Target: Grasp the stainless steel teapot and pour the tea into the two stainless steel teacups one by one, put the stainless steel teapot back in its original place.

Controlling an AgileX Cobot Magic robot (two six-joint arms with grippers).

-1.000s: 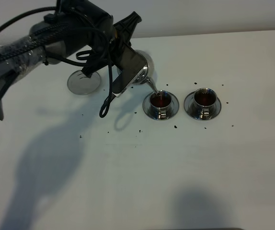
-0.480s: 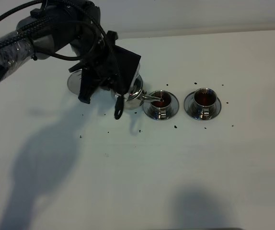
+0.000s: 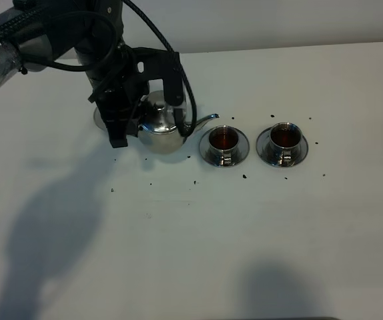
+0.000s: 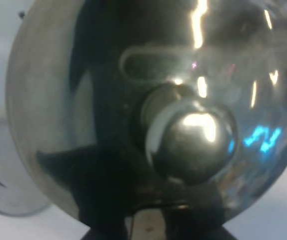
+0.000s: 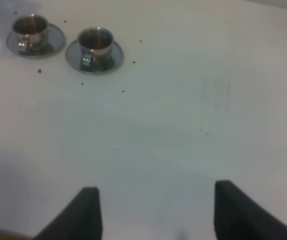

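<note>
The stainless steel teapot (image 3: 159, 124) sits upright in my left gripper (image 3: 130, 121), which is shut on its handle side. Its spout points right toward the two stainless steel teacups. The near cup (image 3: 223, 139) and far cup (image 3: 285, 136) each stand on a saucer and hold dark tea. The left wrist view is filled by the teapot (image 4: 148, 100) and its lid knob (image 4: 193, 140). The original place, a flat saucer (image 3: 99, 119), is mostly hidden behind the arm; its rim (image 4: 3, 190) shows beside the pot. Over bare table, my right gripper (image 5: 156, 212) is open, with both teacups (image 5: 96, 42) (image 5: 31, 26) far ahead.
Dark specks of tea (image 3: 245, 176) are scattered on the white table (image 3: 245, 240) around the cups. The left arm and its cables (image 3: 51, 33) stretch over the back left corner.
The teapot has tipped back from pouring over the near cup to upright and moved left toward the flat saucer. The left arm swung left with it.
</note>
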